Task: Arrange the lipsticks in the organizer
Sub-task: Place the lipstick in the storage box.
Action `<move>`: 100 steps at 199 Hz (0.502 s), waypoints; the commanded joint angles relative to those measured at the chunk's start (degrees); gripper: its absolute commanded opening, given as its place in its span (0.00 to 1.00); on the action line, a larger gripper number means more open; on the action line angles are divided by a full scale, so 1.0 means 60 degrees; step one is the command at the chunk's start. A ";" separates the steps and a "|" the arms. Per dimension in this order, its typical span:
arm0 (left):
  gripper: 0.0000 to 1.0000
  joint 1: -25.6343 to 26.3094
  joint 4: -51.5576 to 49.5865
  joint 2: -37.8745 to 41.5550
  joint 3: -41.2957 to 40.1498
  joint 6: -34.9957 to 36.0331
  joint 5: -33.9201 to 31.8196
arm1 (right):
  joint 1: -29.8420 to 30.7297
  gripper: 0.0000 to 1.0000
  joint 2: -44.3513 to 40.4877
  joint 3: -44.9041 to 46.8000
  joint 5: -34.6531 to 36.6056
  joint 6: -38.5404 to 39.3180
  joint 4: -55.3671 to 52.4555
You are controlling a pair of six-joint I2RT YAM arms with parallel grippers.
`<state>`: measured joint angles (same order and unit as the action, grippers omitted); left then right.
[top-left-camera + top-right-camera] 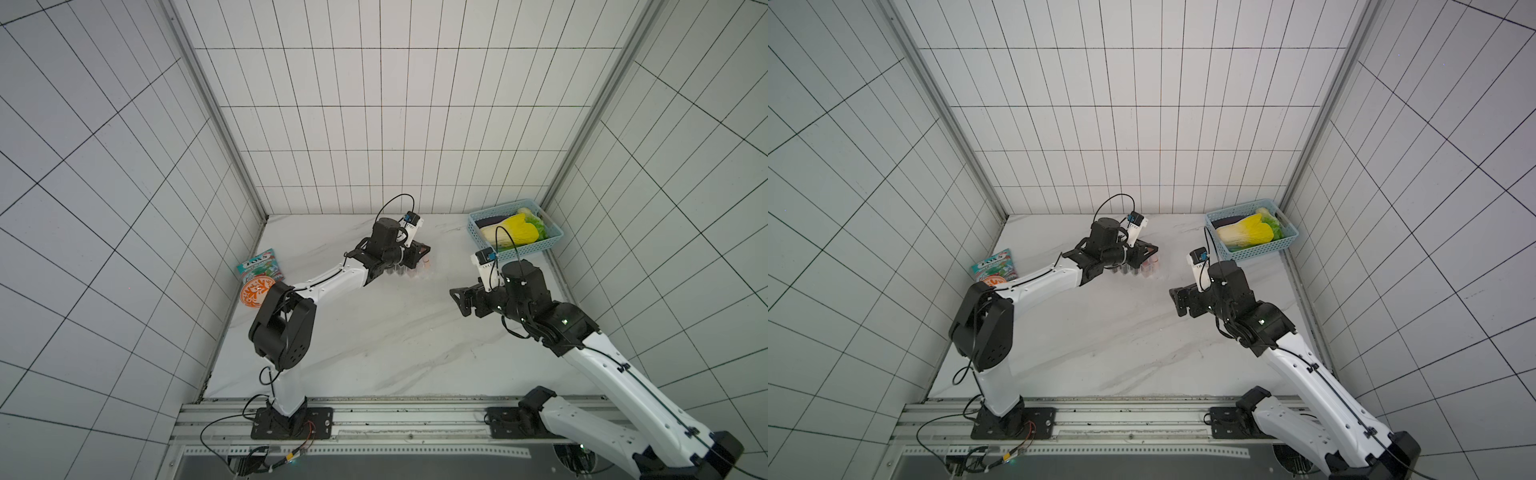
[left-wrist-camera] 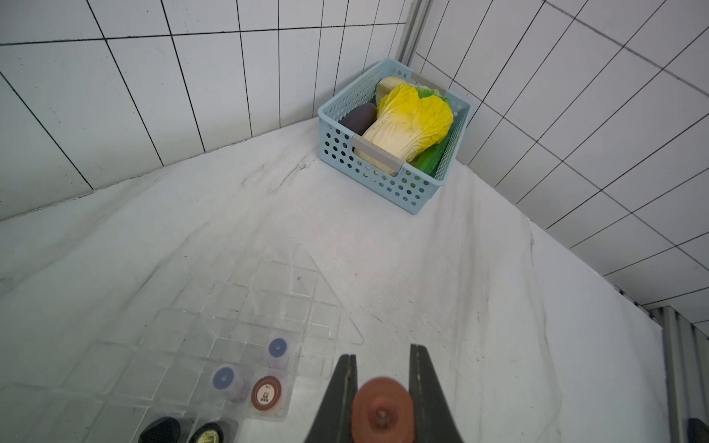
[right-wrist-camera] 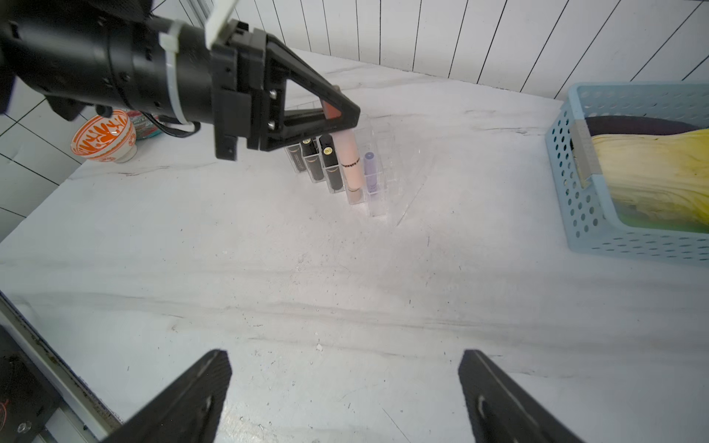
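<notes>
White lettering on the teal packet (image 1: 261, 267) and the lipstick (image 2: 266, 390) cap label is unreadably small.

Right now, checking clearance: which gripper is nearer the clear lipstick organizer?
Left. The left gripper is directly above the organizer, shut on a pink lipstick; the right gripper hangs open, well apart from it.

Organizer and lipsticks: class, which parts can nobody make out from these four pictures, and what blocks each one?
- Organizer: in both top views, mostly under the left gripper; slots too small to count.
- Held lipstick: left wrist view shows only its cap end, cut by the bottom edge.
- Black lipsticks: left wrist view, cut by the bottom edge; labels blurred.
</notes>
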<state>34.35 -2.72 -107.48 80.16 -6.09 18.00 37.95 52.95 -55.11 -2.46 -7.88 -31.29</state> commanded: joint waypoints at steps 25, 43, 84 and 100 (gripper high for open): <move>0.05 -0.0006 0.0479 -0.1236 0.0839 0.0714 -0.1513 | -0.0115 0.89 -0.0124 0.0318 -0.0223 -0.0279 0.0241; 0.06 0.0003 0.0619 -0.1485 0.0871 0.0707 -0.1657 | -0.0115 0.88 -0.0167 0.0479 -0.0512 -0.0400 0.0256; 0.06 0.0054 0.0517 -0.1992 0.1242 0.0738 -0.1460 | -0.0115 0.86 -0.0241 0.0642 -0.0872 -0.0547 0.0381; 0.06 0.0140 0.0490 -0.2052 0.1289 0.0762 -0.1359 | -0.0115 0.85 -0.0241 0.0576 -0.0909 -0.0532 0.0311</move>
<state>34.46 0.10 -117.95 86.32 -2.52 9.56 37.82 52.36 -52.25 -6.31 -10.17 -30.55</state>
